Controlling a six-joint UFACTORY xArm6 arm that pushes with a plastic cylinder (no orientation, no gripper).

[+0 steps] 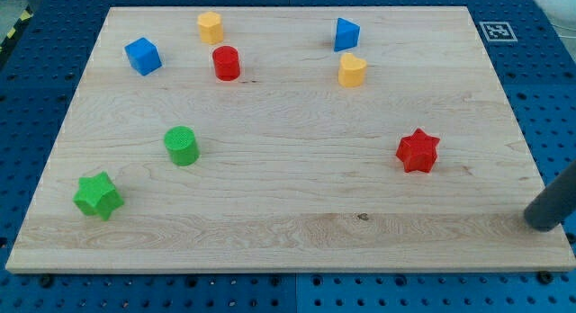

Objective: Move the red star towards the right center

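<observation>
Red star sits right of desk centre; my tip, a bare rod end effector grasping nothing, lies lower right, so an off-centre push risks spinning it off course.

A wooden board carries a red star, green star, green cylinder and red cylinder.

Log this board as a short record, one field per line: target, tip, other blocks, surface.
target: red star, right half of the board, nothing touching it
tip: my tip, at the view's lower right, right of and below the star, apart from it
reds: red cylinder
blues: blue cube, blue block
yellows: yellow block, yellow block
greens: green cylinder, green star
surface: wooden board
</observation>
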